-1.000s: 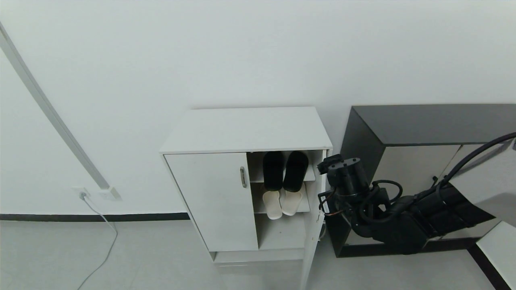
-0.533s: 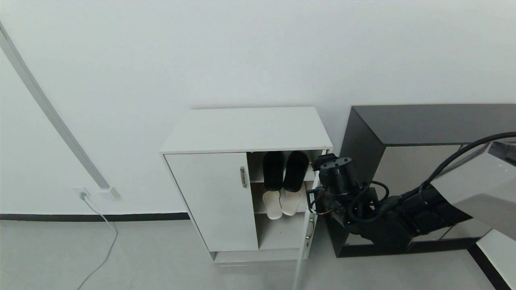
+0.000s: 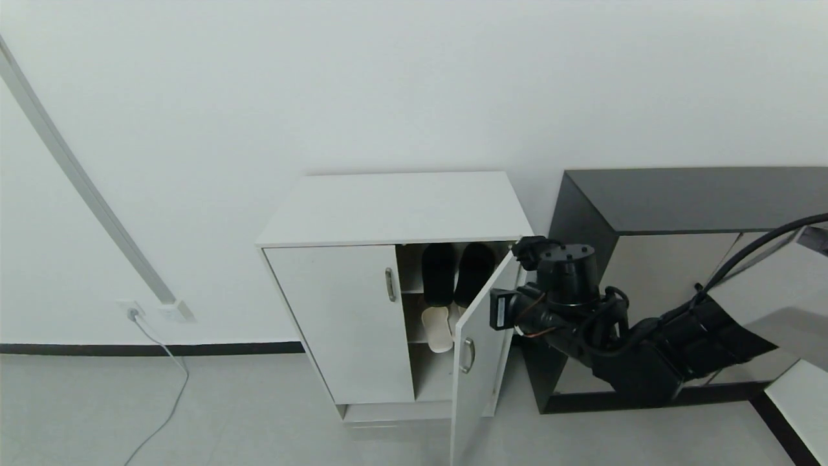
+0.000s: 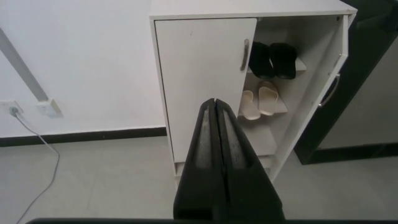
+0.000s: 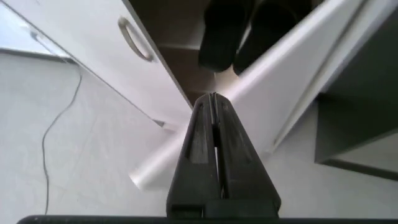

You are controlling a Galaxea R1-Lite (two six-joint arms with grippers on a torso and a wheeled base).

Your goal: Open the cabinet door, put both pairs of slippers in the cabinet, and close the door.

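The white cabinet (image 3: 394, 207) stands against the wall with its left door (image 3: 343, 317) shut and its right door (image 3: 482, 336) half open. A black pair of slippers (image 3: 456, 273) lies on the upper shelf and a white pair (image 3: 438, 327) on the shelf below, partly hidden by the door. My right gripper (image 3: 521, 248) is shut with nothing in it, at the top outer face of the right door (image 5: 298, 68). My left gripper (image 4: 215, 102) is shut and empty, held back in front of the cabinet (image 4: 205, 68), facing the slippers (image 4: 273, 59).
A low black sideboard (image 3: 679, 194) stands right beside the cabinet, behind my right arm. A wall socket with a grey cable (image 3: 132, 314) is low on the left, under a slanted wall strip (image 3: 84, 181). Open grey floor (image 3: 246, 414) lies in front.
The right door has swung from fully open to about halfway closed. My right gripper moved left with it, behind the door's upper edge.
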